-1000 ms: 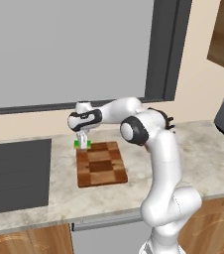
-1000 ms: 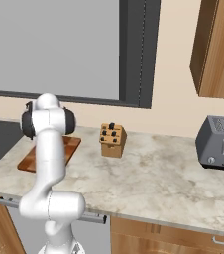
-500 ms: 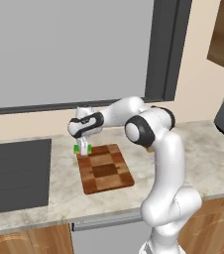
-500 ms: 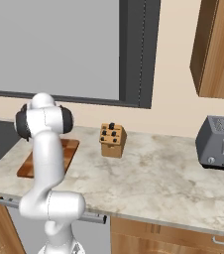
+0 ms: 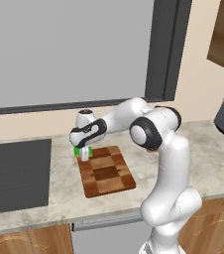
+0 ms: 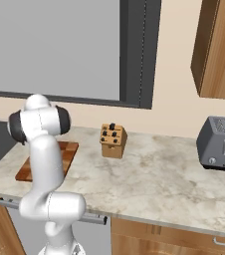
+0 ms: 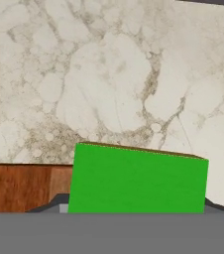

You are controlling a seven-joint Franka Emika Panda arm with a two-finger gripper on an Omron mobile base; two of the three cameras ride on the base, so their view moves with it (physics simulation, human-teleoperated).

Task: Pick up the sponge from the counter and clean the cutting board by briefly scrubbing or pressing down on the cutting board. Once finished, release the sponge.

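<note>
Tool [image 5: 84,155] clamped on green sponge [image 5: 78,151], held at far left corner of checkered cutting board [image 5: 106,170]; sponge overhangs board edge, marbled worktop [image 7: 109,74] beneath

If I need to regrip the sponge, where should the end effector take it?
Take the sponge across its two long sides, coming straight down from above. It is a flat rectangle held at the board's far left corner, so its top face offers no hold.
</note>
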